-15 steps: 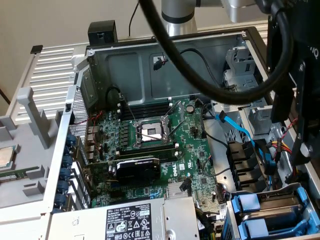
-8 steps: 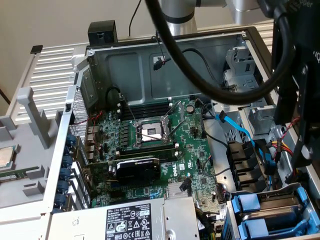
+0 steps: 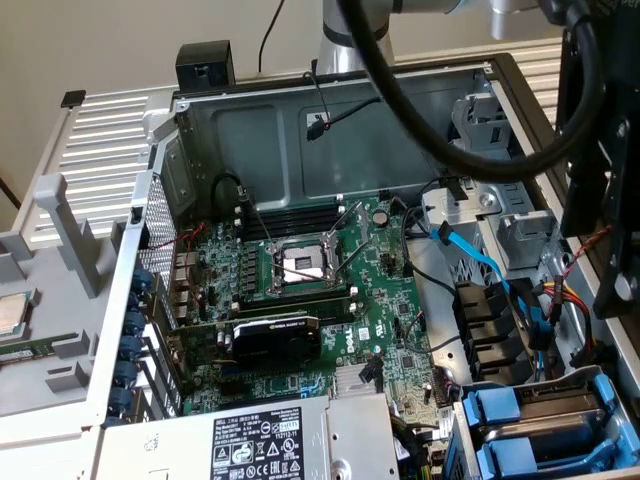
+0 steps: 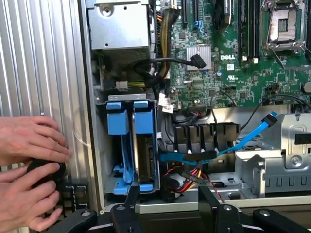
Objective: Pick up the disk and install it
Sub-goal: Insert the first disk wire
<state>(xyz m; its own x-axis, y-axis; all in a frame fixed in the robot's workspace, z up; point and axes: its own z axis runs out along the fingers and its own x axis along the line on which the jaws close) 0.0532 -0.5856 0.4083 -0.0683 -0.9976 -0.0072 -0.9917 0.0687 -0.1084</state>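
Observation:
Two blue-fronted drive carriers stand side by side in the metal drive cage at the case's edge. The disk looks to be the one showing a silver-grey drive body behind its blue front. The other carrier sits right beside it. The same blue fronts appear at the lower right of the exterior view. My gripper hovers just off the cage end, open, with its black fingers wide apart and nothing between them.
A person's two hands rest on the ribbed side panel beside the cage, around a small black object. The open case holds the motherboard, the power supply, blue SATA cables and black cabling. The arm's thick hose hangs over the case.

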